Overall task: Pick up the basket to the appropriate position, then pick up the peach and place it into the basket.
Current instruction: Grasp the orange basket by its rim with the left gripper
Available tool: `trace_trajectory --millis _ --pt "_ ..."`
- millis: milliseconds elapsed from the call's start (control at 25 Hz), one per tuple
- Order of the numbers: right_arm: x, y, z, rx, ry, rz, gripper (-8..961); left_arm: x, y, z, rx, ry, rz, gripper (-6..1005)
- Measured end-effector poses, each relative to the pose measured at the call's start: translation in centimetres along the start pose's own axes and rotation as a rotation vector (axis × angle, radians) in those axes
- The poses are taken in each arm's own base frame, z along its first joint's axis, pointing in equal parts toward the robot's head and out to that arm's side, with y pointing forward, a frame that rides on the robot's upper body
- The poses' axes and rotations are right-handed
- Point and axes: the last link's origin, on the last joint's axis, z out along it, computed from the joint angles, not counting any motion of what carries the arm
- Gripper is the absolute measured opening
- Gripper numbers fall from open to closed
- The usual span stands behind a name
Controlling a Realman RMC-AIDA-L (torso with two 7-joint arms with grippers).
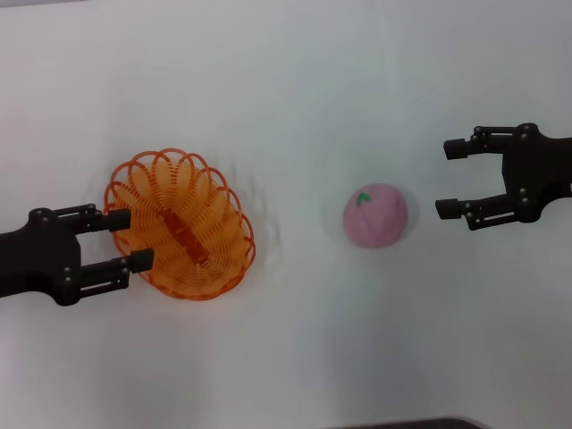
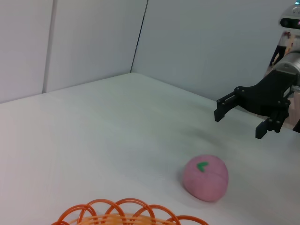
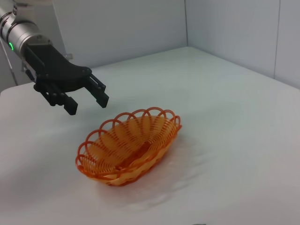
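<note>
Basket (image 1: 181, 225) task, state at this moment. Left claw (image 1: 131, 239): fingers spread wide, holding nothing. In the head view its two fingertips overlap the basket's left rim, one near the upper part of that edge, one lower down. The right wrist view shows this claw (image 3: 86, 99) raised above the basket (image 3: 130, 145) and clear of the rim, so no contact.

Basket: orange, oval, looped coils with a scalloped rim, sitting flat on the white worktop (image 1: 295, 357) at the robot's left. Long axis runs diagonally in the head view. Nothing inside it. Only its far rim loops (image 2: 126, 213) show in the left wrist view.

Peach (image 1: 375, 215): pink, round, green leaf mark on top, resting on the worktop right of centre, well apart from the basket.

Right claw (image 1: 451, 179): also spread wide and holding nothing, near the peach on the robot's right side, fingertips pointing toward it with a gap between. In the left wrist view this claw (image 2: 239, 117) hangs above the worktop, higher than the peach (image 2: 206, 177) and beyond it.
</note>
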Motion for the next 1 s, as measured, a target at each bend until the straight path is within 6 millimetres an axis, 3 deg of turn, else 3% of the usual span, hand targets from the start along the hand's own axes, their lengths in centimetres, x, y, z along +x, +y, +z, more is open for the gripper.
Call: trace_trajectory --millis 720,840,1000 --pt "0.3 0.2 0.3 0.007 -0.005 0.006 911 0.2 -0.1 0.1 0.009 0.004 -0.014 656" --pt "0.2 0.1 0.5 0.006 -0.005 0.003 911 1.4 -0.7 -0.2 0.02 0.006 -0.055 652" --pt "-0.1 0.0 0.8 0.002 -0.008 -0.004 911 4.7 -1.6 -0.6 0.023 -0.009 -0.064 647"
